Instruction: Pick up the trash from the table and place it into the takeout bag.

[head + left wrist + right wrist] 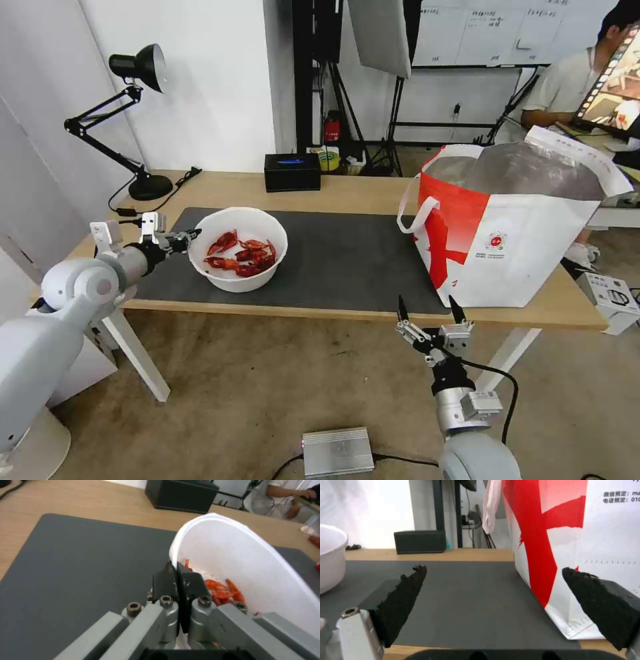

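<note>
From the head camera, the white bowl [238, 249] of red crayfish shells is sitting on the dark mat [333, 257], well to the left of the takeout bag [510, 227], which is standing open-mouthed at the mat's right end so trash can be dropped in from above. The left gripper [189, 235] is reaching in level from the bowl's left side and is meeting its rim, a hold that suits lifting the bowl without tipping the shells. The right gripper [432, 313] is held above the table's near edge, just left of the bag's near corner, seemingly parked out of the way.

At the left wrist, the left gripper's black fingers [168, 582] are pressed nearly together over the bowl's thin wall [233, 555]; it is probably pinching the rim, though the contact itself is partly hidden.

At the right wrist, the two pads [403, 595] are standing wide apart with nothing between them, facing the mat beside the bag's red-and-white side [573, 542].
</note>
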### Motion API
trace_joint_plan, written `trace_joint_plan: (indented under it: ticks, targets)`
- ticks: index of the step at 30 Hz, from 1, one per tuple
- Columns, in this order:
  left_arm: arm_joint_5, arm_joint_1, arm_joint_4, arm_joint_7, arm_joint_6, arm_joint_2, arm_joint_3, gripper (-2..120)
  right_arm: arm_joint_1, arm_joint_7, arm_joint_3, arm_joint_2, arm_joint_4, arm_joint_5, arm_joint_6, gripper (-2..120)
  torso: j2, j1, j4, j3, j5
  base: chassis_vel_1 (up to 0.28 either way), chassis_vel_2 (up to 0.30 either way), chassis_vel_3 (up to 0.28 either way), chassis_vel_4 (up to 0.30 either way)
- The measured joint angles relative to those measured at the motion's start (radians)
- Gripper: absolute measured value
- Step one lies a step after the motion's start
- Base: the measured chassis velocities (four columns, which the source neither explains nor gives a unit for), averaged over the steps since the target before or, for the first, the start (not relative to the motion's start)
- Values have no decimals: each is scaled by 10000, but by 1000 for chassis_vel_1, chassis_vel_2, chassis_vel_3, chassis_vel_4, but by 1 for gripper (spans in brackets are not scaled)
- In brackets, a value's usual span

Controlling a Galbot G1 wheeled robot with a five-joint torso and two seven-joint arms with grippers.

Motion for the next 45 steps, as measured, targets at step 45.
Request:
trace_joint_plan:
  ticks: [45]
  targets:
    - [-3583,726,-1671,-2181,-156,-251,-1069,0,0,0,0,0,0,0,0,100,2,0,1,0,0,0,0,0,0]
